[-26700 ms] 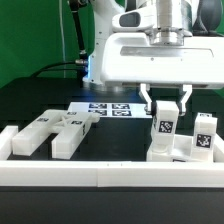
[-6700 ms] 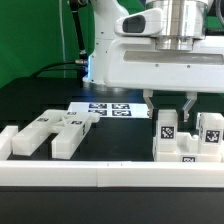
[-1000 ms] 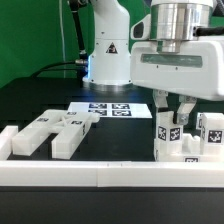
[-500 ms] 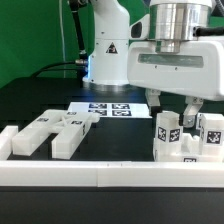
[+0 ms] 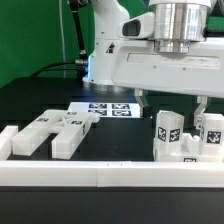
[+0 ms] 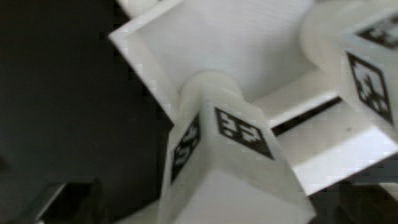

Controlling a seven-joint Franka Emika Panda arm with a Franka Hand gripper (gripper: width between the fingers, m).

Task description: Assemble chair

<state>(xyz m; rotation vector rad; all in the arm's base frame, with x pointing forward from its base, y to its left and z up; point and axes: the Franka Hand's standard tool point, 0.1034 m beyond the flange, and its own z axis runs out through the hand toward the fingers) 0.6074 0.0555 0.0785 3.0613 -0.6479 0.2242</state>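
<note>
The partly built chair [image 5: 186,148] stands at the exterior view's right: a white base with two upright tagged posts, the left post [image 5: 168,128] and the right post [image 5: 211,130]. My gripper [image 5: 171,102] hangs just above them, open wide, one finger [image 5: 140,101] left of the left post and the other near the right post. It holds nothing. In the wrist view the left post [image 6: 231,140] fills the middle, with the other tagged post [image 6: 370,78] beyond it. The dark fingers [image 6: 59,197] show only at the edge.
Loose white chair pieces [image 5: 55,133] lie at the exterior view's left, by a white corner block [image 5: 8,140]. The marker board [image 5: 105,108] lies flat behind them. A white rail [image 5: 110,176] runs along the front of the black table. The robot base stands at the back.
A second ago the fingers stood close around the left post. They have spread wide apart since. The post stays upright where it was.
</note>
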